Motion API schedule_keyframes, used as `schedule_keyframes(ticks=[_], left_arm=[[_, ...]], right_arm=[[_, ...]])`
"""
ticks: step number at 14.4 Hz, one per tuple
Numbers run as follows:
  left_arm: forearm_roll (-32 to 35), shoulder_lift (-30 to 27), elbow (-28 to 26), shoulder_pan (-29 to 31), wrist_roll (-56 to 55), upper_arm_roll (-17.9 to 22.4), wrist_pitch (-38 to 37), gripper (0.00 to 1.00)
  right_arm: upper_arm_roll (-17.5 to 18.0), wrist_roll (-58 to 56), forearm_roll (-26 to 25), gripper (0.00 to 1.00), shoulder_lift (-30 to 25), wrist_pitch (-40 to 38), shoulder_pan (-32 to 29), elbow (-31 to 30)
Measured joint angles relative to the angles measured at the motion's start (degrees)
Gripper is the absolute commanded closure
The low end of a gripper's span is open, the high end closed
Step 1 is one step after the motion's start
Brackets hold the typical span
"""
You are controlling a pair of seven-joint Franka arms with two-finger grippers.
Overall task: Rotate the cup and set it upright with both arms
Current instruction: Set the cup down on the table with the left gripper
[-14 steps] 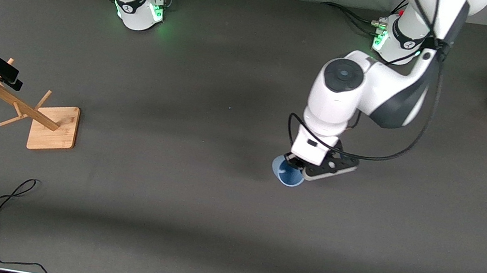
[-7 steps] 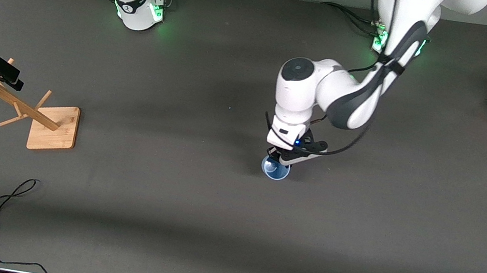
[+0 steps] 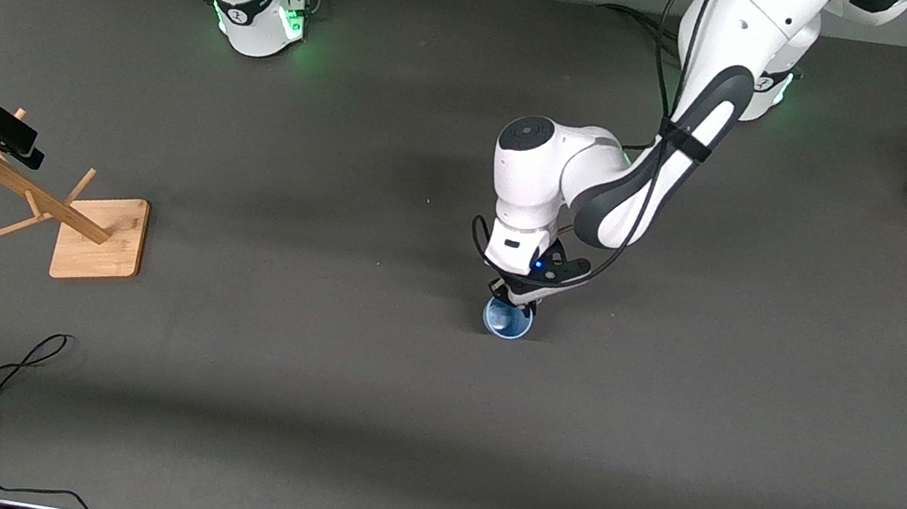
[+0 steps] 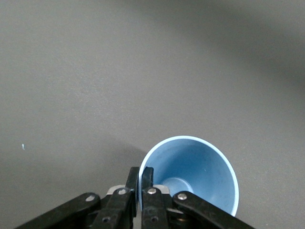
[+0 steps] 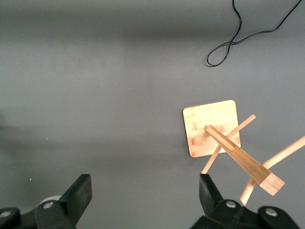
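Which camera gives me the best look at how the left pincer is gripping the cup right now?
The left wrist view: it shows the left pincer shut on the rim wall of the cup, one finger inside and one outside. In the front view the cup is small and the arm covers the grip. The right wrist view shows no cup.

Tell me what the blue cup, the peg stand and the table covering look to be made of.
The cup: probably plastic, with a smooth, evenly pale blue, thin wall and a soft sheen; the left gripper pinches its rim.
The peg stand: light wood, perhaps bamboo, with visible grain on its square base.
The table covering: matte dark grey, likely fabric or a soft mat; it shows no glare.
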Motion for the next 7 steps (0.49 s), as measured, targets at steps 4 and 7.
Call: schedule_keyframes(ticks=[4,7], left_arm=[[0.1,0.1,0.4,0.0,0.3,-0.1,-0.3,0.00],[-5.0,-1.7,3.1,0.6,6.5,0.0,-4.2,0.00]], right_arm=[[0.0,0.0,0.0,0.00,0.0,0.0,0.0,0.0],[0.0,0.0,0.0,0.00,0.0,0.0,0.0,0.0]])
